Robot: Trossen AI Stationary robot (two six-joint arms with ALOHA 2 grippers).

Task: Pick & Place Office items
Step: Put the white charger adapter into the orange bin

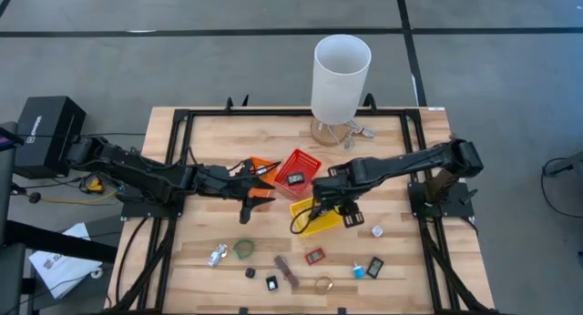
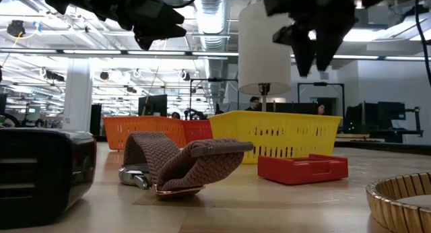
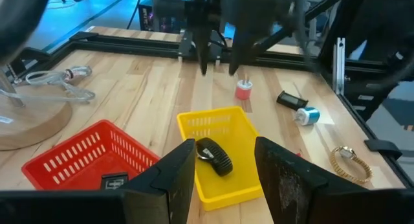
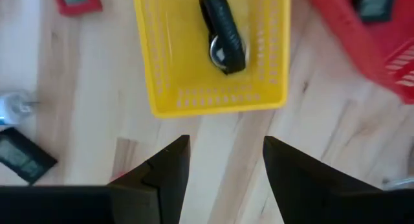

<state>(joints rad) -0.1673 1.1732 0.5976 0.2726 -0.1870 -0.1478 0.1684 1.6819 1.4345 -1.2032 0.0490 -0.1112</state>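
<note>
Right end effector (image 4: 226, 162) open, empty, above yellow basket (image 4: 213, 98); black ring (image 4: 223, 30) lies inside, just below.

A pale wooden bench (image 1: 209, 137) with a black frame carries three mesh baskets near its middle: orange (image 1: 261, 166), red (image 1: 298, 167) and yellow (image 1: 316, 218). A tall white cylinder (image 1: 341, 76) stands at the far edge. Small items lie along the near side: a green ring (image 1: 243, 248), a brown strap (image 1: 286, 269), a red block (image 1: 314, 256).
</note>
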